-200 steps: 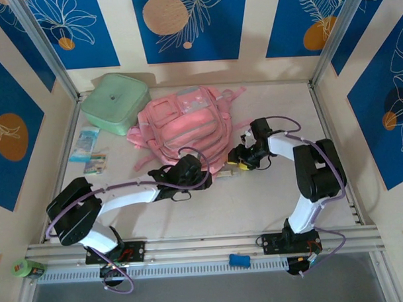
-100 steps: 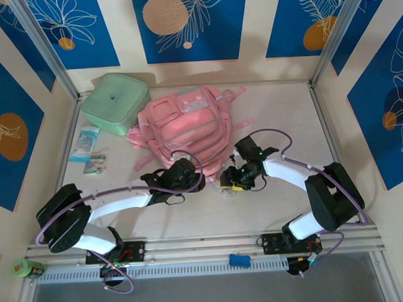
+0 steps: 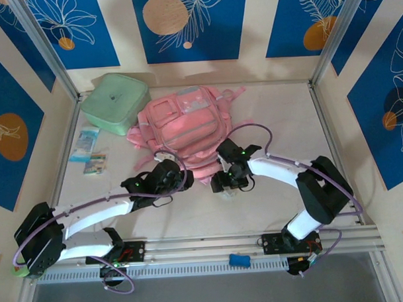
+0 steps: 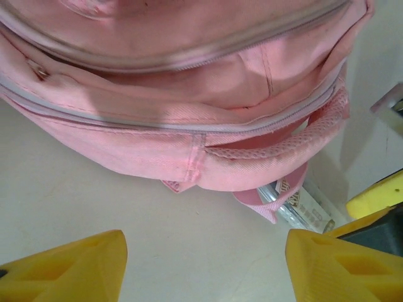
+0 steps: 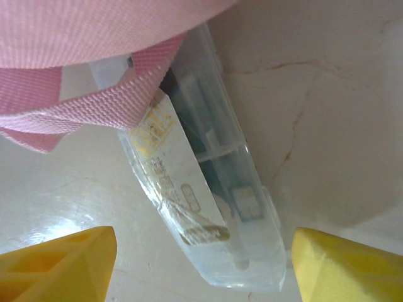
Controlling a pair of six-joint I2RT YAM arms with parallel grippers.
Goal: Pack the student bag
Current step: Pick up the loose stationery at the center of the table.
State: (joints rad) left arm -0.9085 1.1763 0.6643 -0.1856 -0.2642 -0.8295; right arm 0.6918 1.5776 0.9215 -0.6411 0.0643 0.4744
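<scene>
Beige tabletop (image 3: 276, 208), boxed in by cream walls with blue floral panels (image 3: 184, 26) and a metal rail (image 3: 205, 243) along the near edge. The student bag (image 3: 184, 125) lies flat mid-table, toward the back. It is soft pink fabric with grey zip lines curving round the pockets, a pale grey-blue panel toward its far end, and straps splayed out at the sides. A mesh-lined grab handle (image 4: 283, 141) sits at the near end, facing the arms. A mint green zip case (image 3: 115, 101) is just beside its far-left corner. Left gripper (image 4: 201, 267) is spread wide with nothing between the fingers, raised over bare table just short of the handle. Right gripper (image 5: 201, 264) is also spread wide, straddling a clear plastic case (image 5: 208, 189) on the table with gaps on both sides, not pinching it. The case's far end is tucked under a pink webbing strap (image 5: 94, 107); contents dark, label print unreadable. From above, both wrists cover the bag's near edge. Two small packets (image 3: 89, 145) by the left wall are too small to identify. Open room — a wide bare stretch right of the bag out to the right wall. On the left the packets sit close to the frame.
</scene>
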